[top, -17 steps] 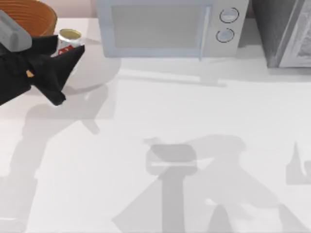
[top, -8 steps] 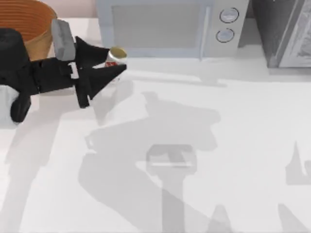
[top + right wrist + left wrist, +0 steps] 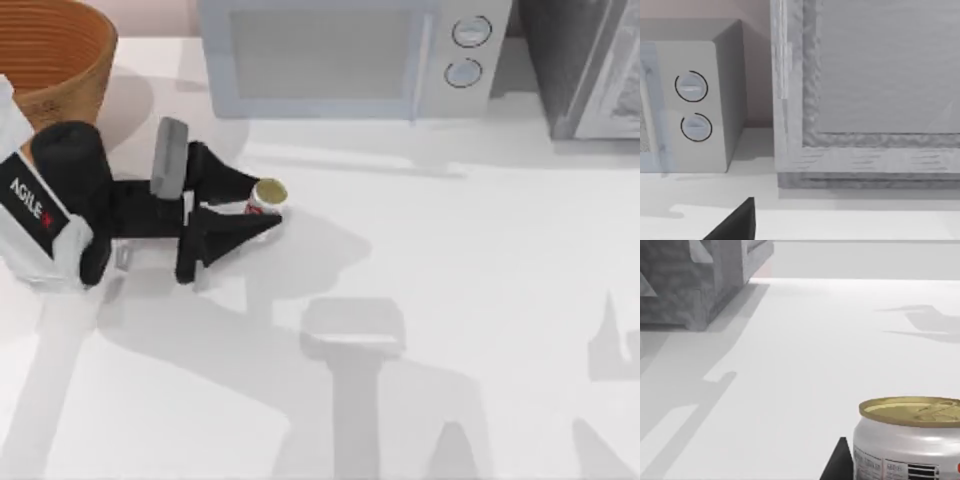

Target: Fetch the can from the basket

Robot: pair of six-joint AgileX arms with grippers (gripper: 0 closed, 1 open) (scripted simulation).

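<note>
Can outside the basket, pinched between left gripper fingers.

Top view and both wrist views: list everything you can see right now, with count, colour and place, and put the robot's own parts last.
can: one, silvery with a dull gold end, on the table's left half, in front of the microwave, held between the left gripper's jaws, outside the basket.
basket: one, orange-brown wicker, far left corner.
microwave: one, pale grey with two round knobs, far edge, middle.
grey cabinet: one, textured grey, far right corner.
table: one, white.
left gripper: one, black, on the table's left half, shut on the can.
right gripper: one, a black tip in the right wrist view, facing the microwave and cabinet.
</note>
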